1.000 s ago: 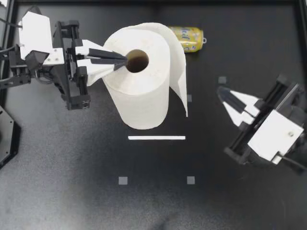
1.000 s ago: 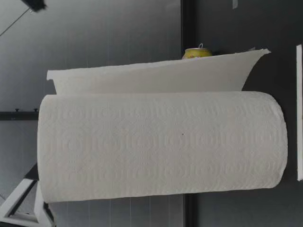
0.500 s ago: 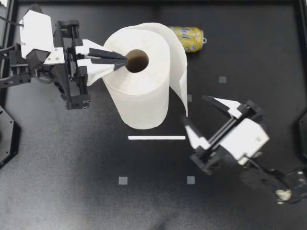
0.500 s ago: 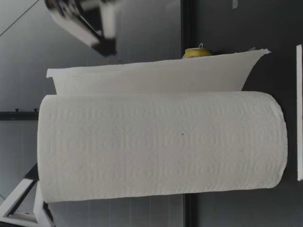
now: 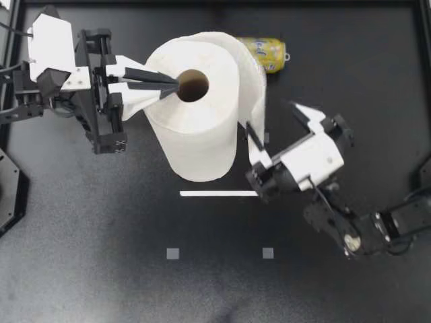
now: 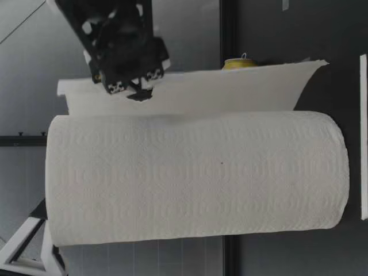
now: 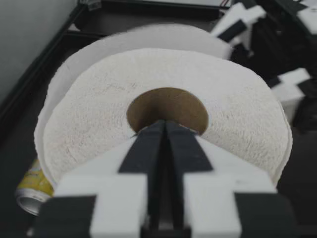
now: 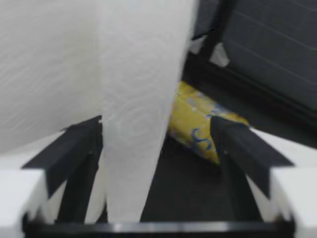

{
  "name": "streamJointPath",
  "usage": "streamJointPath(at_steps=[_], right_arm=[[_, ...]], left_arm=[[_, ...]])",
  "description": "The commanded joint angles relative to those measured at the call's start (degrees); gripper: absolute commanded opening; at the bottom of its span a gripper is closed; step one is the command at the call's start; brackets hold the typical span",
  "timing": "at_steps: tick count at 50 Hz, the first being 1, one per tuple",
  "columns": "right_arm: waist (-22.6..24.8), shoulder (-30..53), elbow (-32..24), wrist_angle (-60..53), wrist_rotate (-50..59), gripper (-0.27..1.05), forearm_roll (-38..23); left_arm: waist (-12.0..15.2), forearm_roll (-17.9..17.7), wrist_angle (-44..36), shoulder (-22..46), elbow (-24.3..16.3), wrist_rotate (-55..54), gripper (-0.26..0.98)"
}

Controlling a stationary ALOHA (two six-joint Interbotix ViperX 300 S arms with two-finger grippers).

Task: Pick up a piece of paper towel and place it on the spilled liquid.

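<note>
Desk (image 5: 101, 222) is matt black with a dark rail along its far edge. On it we've got a white tape strip (image 5: 219, 194) just on the near side of the roll, and small grey square markers (image 5: 173, 254) closer to the near edge. The low view shows plain grey wall panels (image 6: 190, 29) behind the desk. Paper towel roll (image 5: 195, 134) stands upright, a bit left of centre and toward the far side, with its cardboard core (image 5: 193, 85) facing up. A loose sheet (image 5: 254, 94) peels off the roll's right side and hangs down beside it. A yellow can (image 5: 266, 54) lies on its side just beyond the roll, to the far right of it. Our left gripper (image 5: 172, 84) comes in from the left with its fingers pressed together and nothing visible between them. They lie across the roll's top with the tips at the core's rim. Our right gripper (image 5: 277, 126) is wide open and straddles the sheet's free edge. In the right wrist view the sheet hangs between the fingers, right up by the roll-side finger and well clear of the other. We can't tell whether it actually touches that finger, but there's no pinch. In the low view this gripper sits up by the sheet's top end. The can shows ahead of it, past the sheet.
</note>
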Motion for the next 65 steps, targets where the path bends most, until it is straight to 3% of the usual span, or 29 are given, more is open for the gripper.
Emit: streamJointPath(at_steps=[1,16,22,27,39,42,65], right_arm=[[-2.20,-0.62,-1.32,0.53,0.00,0.79,-1.14],[-5.71,0.18,-2.37,-1.05,0.00,0.79,-4.92],[-5.98,0.44,-2.55,-1.67,0.00,0.71,-5.19],[-6.06,0.35,-2.72,-1.67,0.00,0.52,-5.27],[-5.62,0.00,-2.46,-2.20,-0.09,-0.10,-5.01],[-5.19,-0.09,-2.20,-2.64,-0.09,-0.17,-4.83],[-3.78,-1.85,4.66,-2.46,2.46,-0.18,2.29]], left_arm=[[0.18,-0.26,0.70,0.53,0.26,-0.18,0.15],[0.18,-0.88,0.70,0.53,0.44,-0.26,0.15],[0.18,-0.88,0.70,0.53,0.62,-0.26,0.15],[0.18,-0.88,0.70,0.53,0.88,-0.44,0.15],[0.18,-1.76,0.79,0.53,1.58,-0.70,0.15],[0.18,-2.02,0.79,0.35,1.93,-0.70,0.15],[0.97,-3.69,0.79,0.53,3.34,-0.79,0.14]])
